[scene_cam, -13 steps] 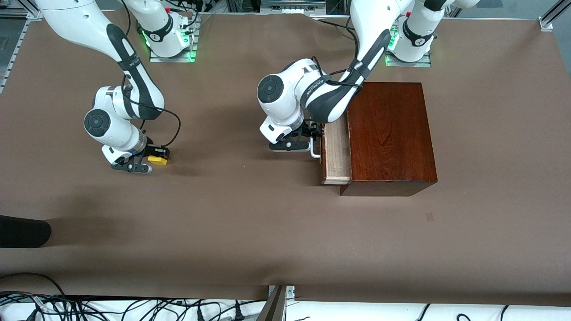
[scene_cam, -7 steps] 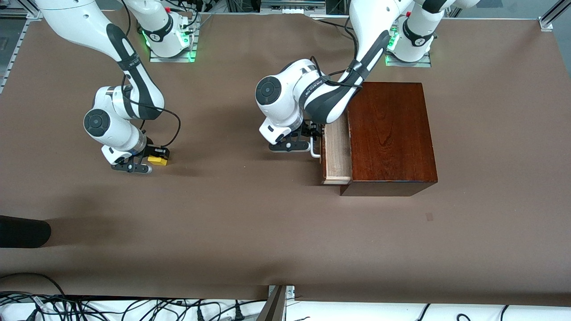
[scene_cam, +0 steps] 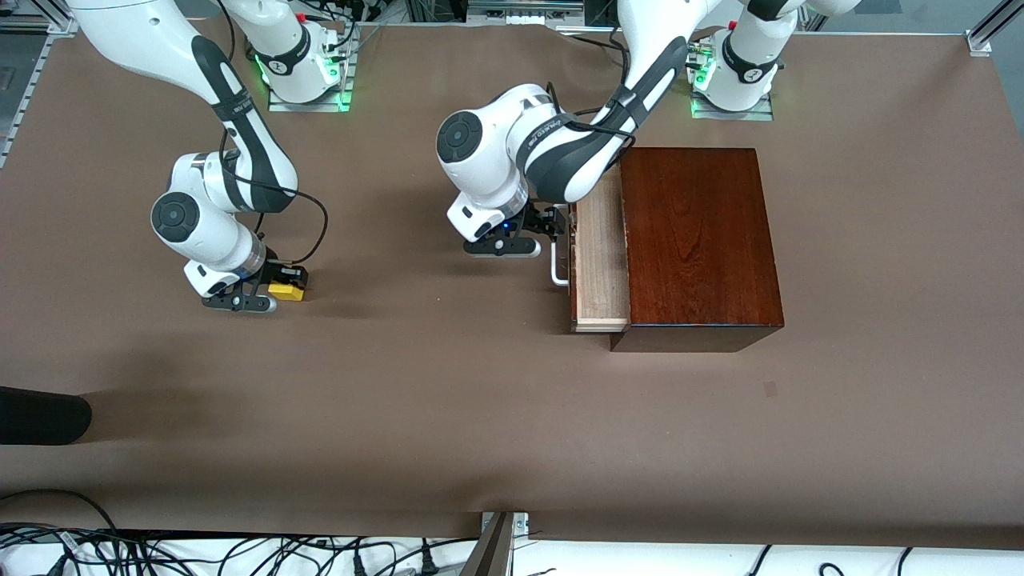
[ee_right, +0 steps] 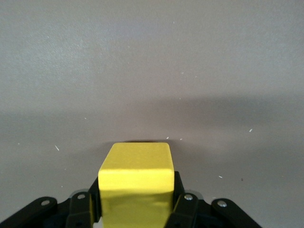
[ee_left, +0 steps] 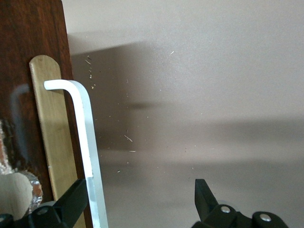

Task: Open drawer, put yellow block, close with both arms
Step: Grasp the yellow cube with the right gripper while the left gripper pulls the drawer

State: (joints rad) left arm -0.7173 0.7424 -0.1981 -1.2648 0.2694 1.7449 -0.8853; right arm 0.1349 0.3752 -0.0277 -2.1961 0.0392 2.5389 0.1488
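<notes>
drawer [scene_cam: 598, 264]: part open from wooden box [scene_cam: 698, 240]
left gripper [ee_left: 142, 211]: jaws spread round handle [ee_left: 85, 142]; lift up and away
right gripper [scene_cam: 276, 292]: jaws pinching yellow block [ee_right: 135, 183], low over tabletop [scene_cam: 448, 400], well apart from drawer

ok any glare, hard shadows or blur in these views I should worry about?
Front view: even light, soft arm shadows on the table, faint sheen on the wooden box. Left wrist view: the white handle is sharp, a broad shadow lies beside it, the left gripper is dark. Right wrist view: the yellow block is bright and slightly soft.
</notes>
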